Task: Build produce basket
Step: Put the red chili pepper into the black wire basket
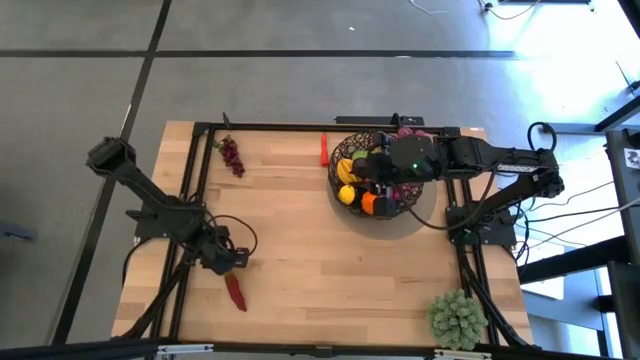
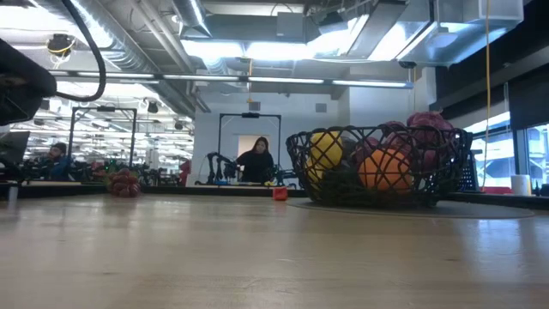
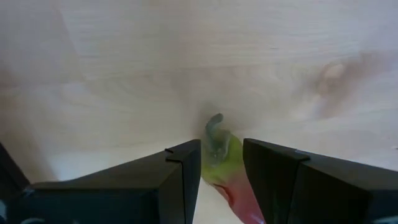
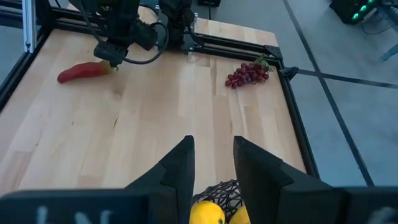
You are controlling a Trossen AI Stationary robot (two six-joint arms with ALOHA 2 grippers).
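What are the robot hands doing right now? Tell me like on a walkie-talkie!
Left gripper part open around red chilli at its stem. Right gripper empty above basket. Purple grapes still out on table. Nothing in the way.

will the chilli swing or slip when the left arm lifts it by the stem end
Probably swings some: the left gripper is still part open around the chilli at its green stem end, the long red body trailing free. It looks glossy and tapered, so it might slip. Likely light for its size.

Spiky green plant ball [image 1: 458, 318], wooden table [image 1: 300, 230]
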